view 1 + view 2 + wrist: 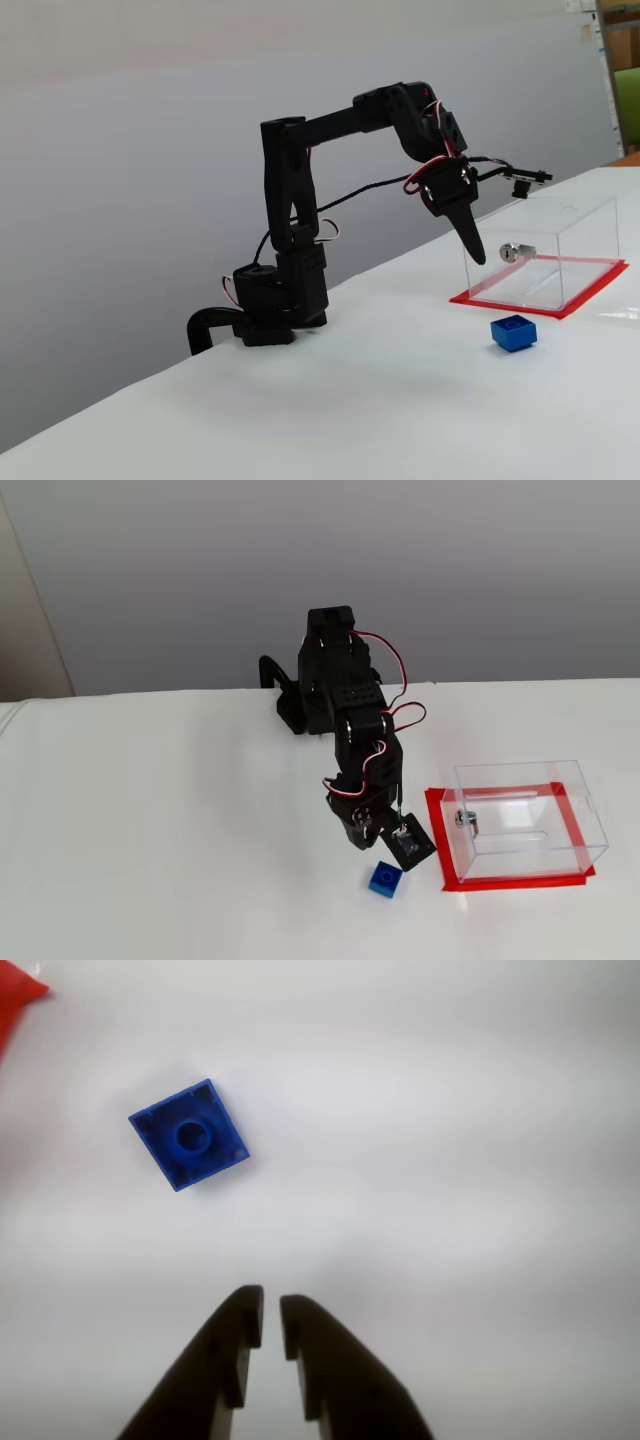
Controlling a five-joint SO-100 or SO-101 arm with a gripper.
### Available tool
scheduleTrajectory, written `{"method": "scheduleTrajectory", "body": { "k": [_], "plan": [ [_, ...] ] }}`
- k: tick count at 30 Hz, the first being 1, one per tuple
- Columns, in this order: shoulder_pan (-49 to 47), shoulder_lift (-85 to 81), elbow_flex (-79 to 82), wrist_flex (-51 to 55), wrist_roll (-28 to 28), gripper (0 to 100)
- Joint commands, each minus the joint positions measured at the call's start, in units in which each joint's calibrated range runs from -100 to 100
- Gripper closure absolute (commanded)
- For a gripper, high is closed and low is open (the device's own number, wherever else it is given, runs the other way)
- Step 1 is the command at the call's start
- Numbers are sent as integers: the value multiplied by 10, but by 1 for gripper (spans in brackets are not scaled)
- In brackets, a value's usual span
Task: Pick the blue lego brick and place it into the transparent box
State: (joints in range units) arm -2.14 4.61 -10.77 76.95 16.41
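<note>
The gripper [271, 1322] hangs above the table, jaws nearly together (a thin gap shows), empty; the blue lego brick [189, 1135] sits apparently just beside the transparent box [541, 250].

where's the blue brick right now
The blue lego brick sits on the white table just left of the transparent box in a fixed view, below the raised hand; the wrist view shows it upper left, ungrasped.

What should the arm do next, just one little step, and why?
Probably shift the end effector over the blue lego brick and open it: its jaws are nearly closed and empty, and in the wrist view the brick lies up and left of them on the table.
</note>
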Motion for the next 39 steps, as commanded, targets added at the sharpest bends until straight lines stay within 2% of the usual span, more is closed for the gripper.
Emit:
{"method": "scheduleTrajectory", "body": {
  "k": [1,10,14,18,20,39],
  "plan": [
    [17,-2,-28,2,46,98],
    [28,29,-32,-15,107,98],
    [24,54,-53,-15,102,97],
    [20,75,-73,-15,105,83],
    [14,85,-78,-15,107,80],
    [-74,113,-69,-16,84,79]
  ]
}}
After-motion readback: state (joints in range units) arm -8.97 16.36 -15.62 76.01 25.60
